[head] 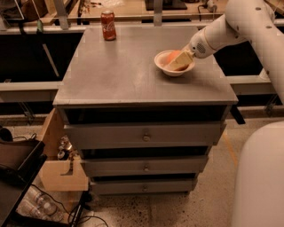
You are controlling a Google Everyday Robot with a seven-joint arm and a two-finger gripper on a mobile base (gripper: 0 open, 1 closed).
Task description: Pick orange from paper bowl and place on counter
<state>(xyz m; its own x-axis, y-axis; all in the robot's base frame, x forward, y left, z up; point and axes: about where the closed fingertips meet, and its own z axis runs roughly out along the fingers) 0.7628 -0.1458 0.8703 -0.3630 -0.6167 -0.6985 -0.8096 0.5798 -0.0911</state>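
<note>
The orange (167, 57) lies in the white paper bowl (174, 72), which stands on the right side of the grey counter (120, 71). My gripper (178, 61) comes in from the right on the white arm (230, 26). It reaches down into the bowl and covers the right part of the orange, so only the orange's left side shows. The bowl rests flat on the counter.
A red soda can (108, 25) stands upright at the counter's back left. The cabinet below has three drawers with round knobs (146, 138). A tan wooden bench (133, 9) runs behind. A cardboard box (62, 173) and clutter sit on the floor at left.
</note>
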